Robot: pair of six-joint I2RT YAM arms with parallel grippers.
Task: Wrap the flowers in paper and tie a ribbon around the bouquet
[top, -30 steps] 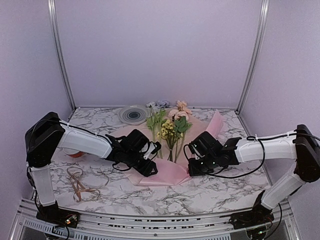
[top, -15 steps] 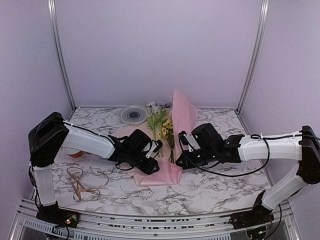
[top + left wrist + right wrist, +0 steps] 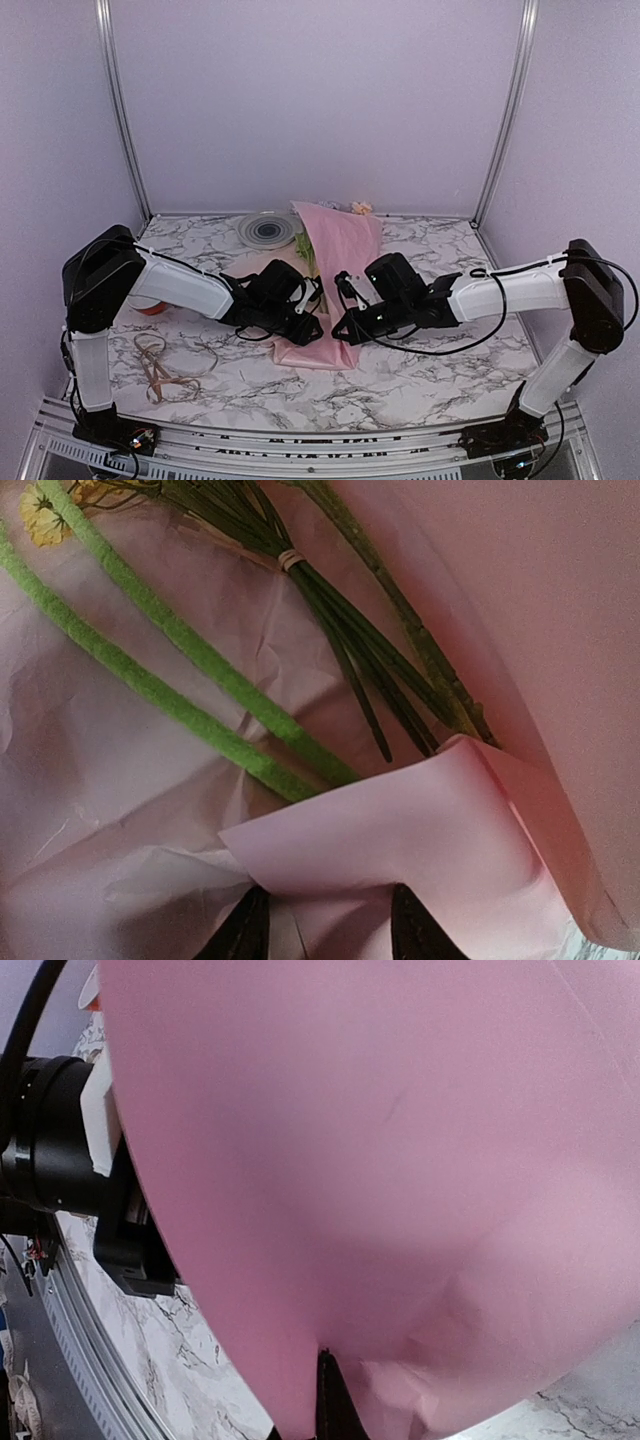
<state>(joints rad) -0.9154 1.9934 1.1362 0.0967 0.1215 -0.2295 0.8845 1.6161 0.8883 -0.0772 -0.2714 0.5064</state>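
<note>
My right gripper point(image 3: 340, 328), pinched shut on the paper point(image 3: 340, 240), holds it over the flowers point(image 3: 200, 652); left gripper point(image 3: 330, 935) half-open astride a fold; wrap half done, ribbon point(image 3: 160, 372) untouched

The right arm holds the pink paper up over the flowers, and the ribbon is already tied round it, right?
No: the ribbon lies loose on the left of the table, apart from the paper, as the top view shows. The right gripper does hold the paper up over the flowers.
</note>
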